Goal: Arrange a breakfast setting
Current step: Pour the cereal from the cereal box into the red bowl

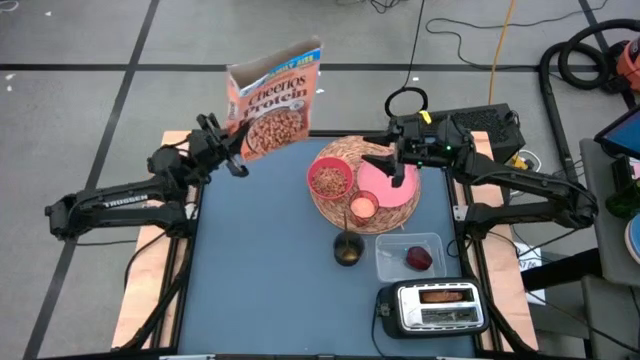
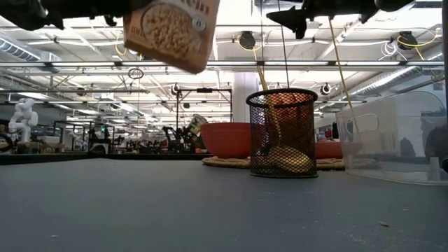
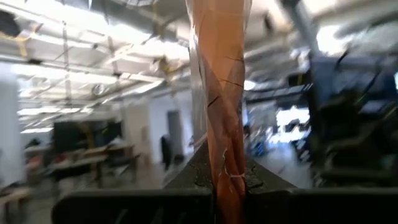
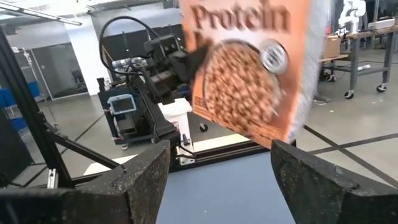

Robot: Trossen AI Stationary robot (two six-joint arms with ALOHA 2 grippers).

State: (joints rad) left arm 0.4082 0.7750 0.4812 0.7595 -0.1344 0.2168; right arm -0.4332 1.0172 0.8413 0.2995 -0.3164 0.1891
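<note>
High view, left arm: the left gripper (image 1: 232, 152) is pressed together on the lower edge of the cereal box (image 1: 275, 100), which is lifted above the far left corner of the table (image 1: 260, 270) and tilted.
High view, right arm: the right gripper (image 1: 392, 168) hovers with fingers spread and empty over the pink plate (image 1: 395, 190) on the wicker mat (image 1: 345, 205).
High view, setting: the pink bowl (image 1: 329, 179), with cereal in it, and the small pink cup (image 1: 362, 208) sit on the mat; the dark red fruit (image 1: 418, 259) lies in the clear tub (image 1: 432, 243); bread (image 1: 446, 296) is in the toaster (image 1: 433, 307).
Low view: the box (image 2: 171, 29) hangs high over the open table; a mesh holder (image 2: 283, 133) stands before the bowl (image 2: 225, 139).
Left wrist view: the fingers (image 3: 199, 174) pinch the box (image 3: 219, 93) edge-on.
Right wrist view: between the spread fingers (image 4: 134, 180) the box (image 4: 249, 68) is seen far across, and nothing is held.
Step in hand: I judge that the pouring is finished and the box must be put down.
Next move: it calls for turning the box upright and lowering it on the free left side.
Edges and room: the box is near the table's far edge, so it should come inward; the left half is open, the right side is crowded.
</note>
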